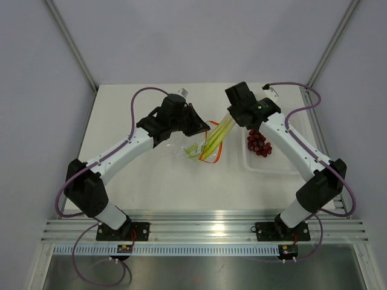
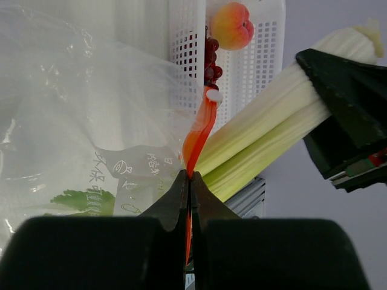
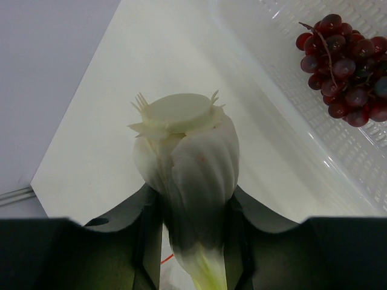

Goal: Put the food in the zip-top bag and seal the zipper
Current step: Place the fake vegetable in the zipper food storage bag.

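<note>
The vegetable stalks, clamped at the root end by the right tool, slant into the zip-top bag on the tabletop (left tool pinching its zipper), leaving grapes and peach in the tray, sealing undone.

White desk sat under even light. Pale grey walls closed three sides, metal posts in corners. Slotted aluminium rail ran along near edge.
</note>
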